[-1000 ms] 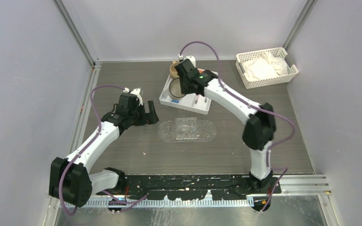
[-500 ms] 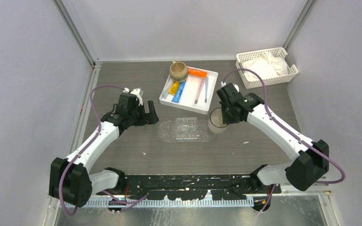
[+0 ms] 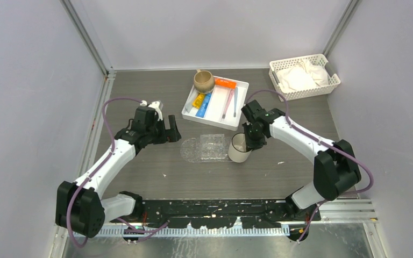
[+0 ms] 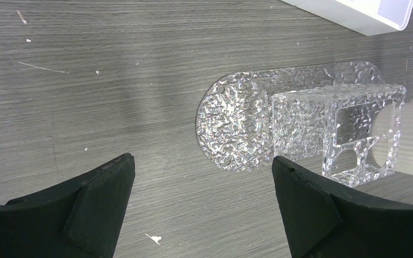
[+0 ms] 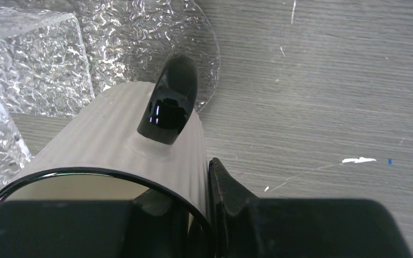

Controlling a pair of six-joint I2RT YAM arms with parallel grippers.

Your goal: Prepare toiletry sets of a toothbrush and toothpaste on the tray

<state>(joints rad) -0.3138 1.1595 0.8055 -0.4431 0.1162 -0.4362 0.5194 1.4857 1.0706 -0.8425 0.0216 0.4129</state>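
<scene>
While my right tool [image 3: 246,140] clamps the white mug [image 3: 239,150] at the right end of the clear tray [image 3: 191,151], left tool [image 3: 171,131] spread wide left of it, toothpaste [image 3: 225,83] in far white tray [image 3: 215,121]

The top view looks steeply down from high above the near edge of the table [image 3: 156,166] and takes in all of it. The left wrist view looks down at the tabletop from near. The right wrist view sits closer still, against a cup [image 5: 113,145]. All three share the clear tray [image 3: 209,148].
</scene>
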